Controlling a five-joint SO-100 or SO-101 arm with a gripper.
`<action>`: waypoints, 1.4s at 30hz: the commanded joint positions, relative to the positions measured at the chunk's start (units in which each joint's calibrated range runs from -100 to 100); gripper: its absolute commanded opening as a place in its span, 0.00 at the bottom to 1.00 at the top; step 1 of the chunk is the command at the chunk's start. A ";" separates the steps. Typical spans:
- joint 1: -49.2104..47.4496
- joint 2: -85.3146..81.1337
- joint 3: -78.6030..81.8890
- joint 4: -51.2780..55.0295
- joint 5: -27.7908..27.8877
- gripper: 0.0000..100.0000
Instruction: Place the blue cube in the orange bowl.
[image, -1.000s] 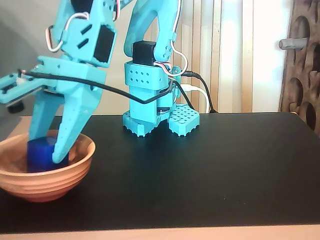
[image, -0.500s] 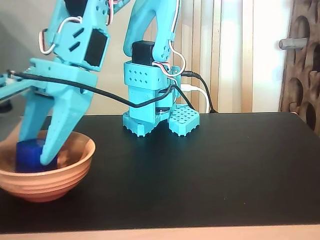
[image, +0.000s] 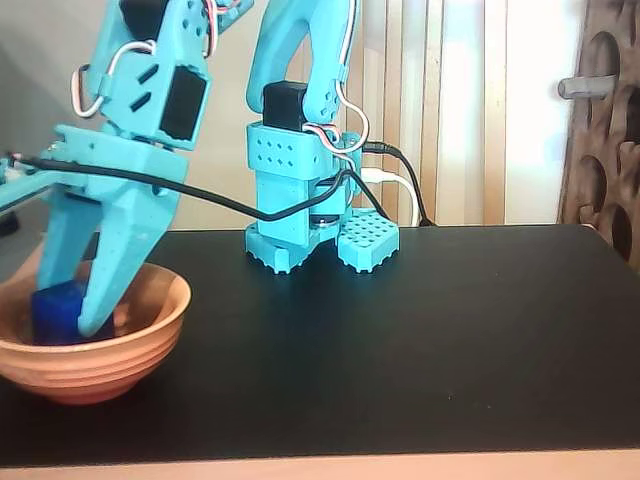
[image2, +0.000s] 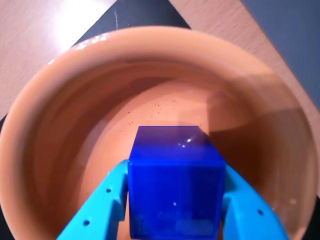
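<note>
In the fixed view, the orange bowl (image: 95, 345) is seen at the far left of the black table (image: 420, 340), close to the front edge, with part of its left side cut off by the frame. The turquoise gripper (image: 70, 305) is lowered into the bowl from above, and the blue cube (image: 55, 312) is held between its two fingers, inside the bowl and below the rim line. A black cable (image: 215, 200) is strung from the gripper across to the arm's base (image: 300, 215), which is mounted near the middle of the table's back edge. Behind the base, pale vertical slats (image: 440, 110) are seen, and at the far right a dark brown panel with rounded cut-outs (image: 605, 130) is visible.

In the wrist view, the bowl (image2: 60, 150) is seen from above and fills nearly the whole frame, its glossy inside speckled with small dark flecks. The gripper (image2: 175, 200) enters from the bottom edge, and the cube (image2: 175, 190) is clamped between the left finger (image2: 102, 205) and the right one, both pressed against its sides. The cube is positioned over the bowl's floor, toward the near side; whether its underside is touching the floor cannot be told. Beyond the rim, light wood (image2: 35, 30) is seen at upper left and a corner of the black table (image2: 145, 15) at top centre.
</note>
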 joint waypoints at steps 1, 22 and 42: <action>0.30 -0.70 -6.32 -1.78 0.16 0.15; -1.81 -3.00 -6.32 -1.17 -0.21 0.28; -2.81 -12.46 -5.60 -1.08 -0.11 0.28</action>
